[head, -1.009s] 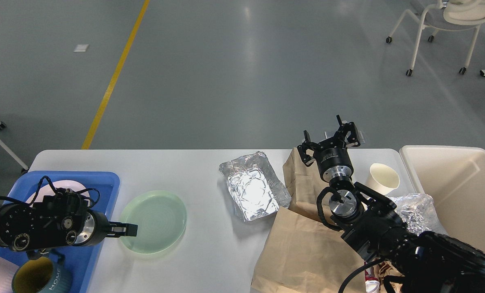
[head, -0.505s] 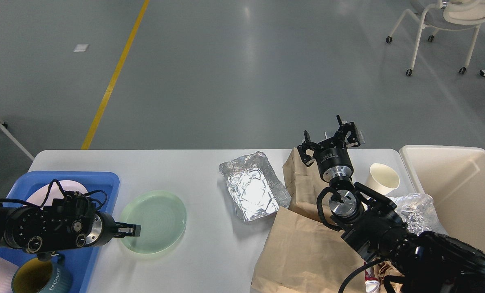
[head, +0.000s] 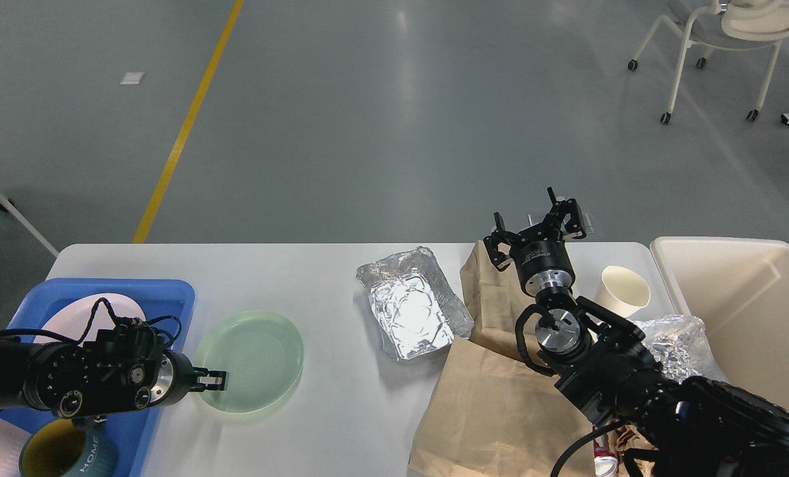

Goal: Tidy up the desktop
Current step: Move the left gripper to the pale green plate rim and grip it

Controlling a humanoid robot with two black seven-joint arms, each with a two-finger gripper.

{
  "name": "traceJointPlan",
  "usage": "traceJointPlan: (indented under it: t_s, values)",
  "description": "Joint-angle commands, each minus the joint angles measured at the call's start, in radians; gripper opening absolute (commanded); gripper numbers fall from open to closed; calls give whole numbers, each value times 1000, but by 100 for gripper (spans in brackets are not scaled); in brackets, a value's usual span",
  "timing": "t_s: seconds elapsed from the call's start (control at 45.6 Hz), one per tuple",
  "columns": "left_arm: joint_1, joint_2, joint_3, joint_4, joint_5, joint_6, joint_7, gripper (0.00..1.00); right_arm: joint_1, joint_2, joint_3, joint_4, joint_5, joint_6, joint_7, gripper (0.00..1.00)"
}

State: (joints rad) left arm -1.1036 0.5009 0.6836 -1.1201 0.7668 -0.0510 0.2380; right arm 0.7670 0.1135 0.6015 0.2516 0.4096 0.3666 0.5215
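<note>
Left gripper (head: pixel 216 380) has sunk lower onto green plate (head: pixel 252 361)

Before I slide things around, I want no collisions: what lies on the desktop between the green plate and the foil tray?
Nothing: in the head view, bare desktop separates green plate from foil tray.

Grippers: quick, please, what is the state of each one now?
Left gripper: at the near-left rim of the green plate; closing.
Right gripper: open, holding nothing, above the far edge of the desktop.
</note>
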Motion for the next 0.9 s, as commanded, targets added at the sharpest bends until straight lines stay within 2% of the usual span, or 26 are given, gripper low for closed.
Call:
traceJointPlan:
  t_s: [0.0, 0.088, 0.219, 0.658, 0.877]
  values:
    - [5, -2, 1, 0, 3, 0, 3, 30, 0, 0, 0, 0, 0, 0, 0, 100]
    - [7, -4, 2, 0, 5, 0, 4, 15, 0, 0, 0, 0, 0, 0, 0, 100]
    - [7, -9, 2, 0, 6, -1, 18, 2, 0, 0, 0, 1, 0, 0, 0, 100]
    - [-36, 36, -30, -35, 8, -26, 15, 0, 0, 0, 0, 1, 0, 0, 0, 100]
    - [-176, 191, -114, -181, 6, -176, 21, 0, 0, 0, 0, 1, 0, 0, 0, 100]
